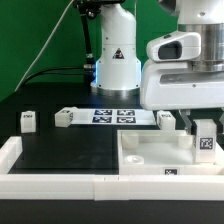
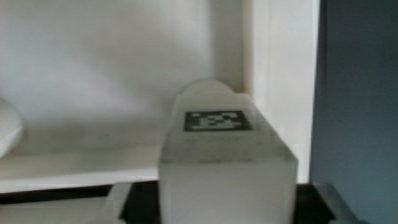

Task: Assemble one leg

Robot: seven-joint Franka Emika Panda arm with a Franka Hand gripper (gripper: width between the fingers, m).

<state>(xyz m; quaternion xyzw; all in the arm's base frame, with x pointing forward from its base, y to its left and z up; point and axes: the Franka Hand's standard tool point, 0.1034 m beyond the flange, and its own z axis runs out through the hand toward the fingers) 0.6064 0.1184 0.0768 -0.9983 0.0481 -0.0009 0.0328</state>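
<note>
My gripper (image 1: 204, 127) is shut on a leg (image 1: 205, 142), a small white boxy block with a black-and-white tag, and holds it upright over the right near corner of the large white tray-like piece (image 1: 150, 162). In the wrist view the leg (image 2: 222, 150) fills the middle between my fingers (image 2: 128, 200), its tag facing the camera, with the tray-like piece's wall (image 2: 107, 80) behind it. I cannot tell whether the leg's lower end touches the tray-like piece.
Three more legs lie on the black table: one at the exterior view's left (image 1: 28, 121), one beside the marker board (image 1: 65, 118), one right of it (image 1: 166, 120). The marker board (image 1: 112, 116) lies before the robot base (image 1: 115, 60). A white rail (image 1: 60, 185) borders the front.
</note>
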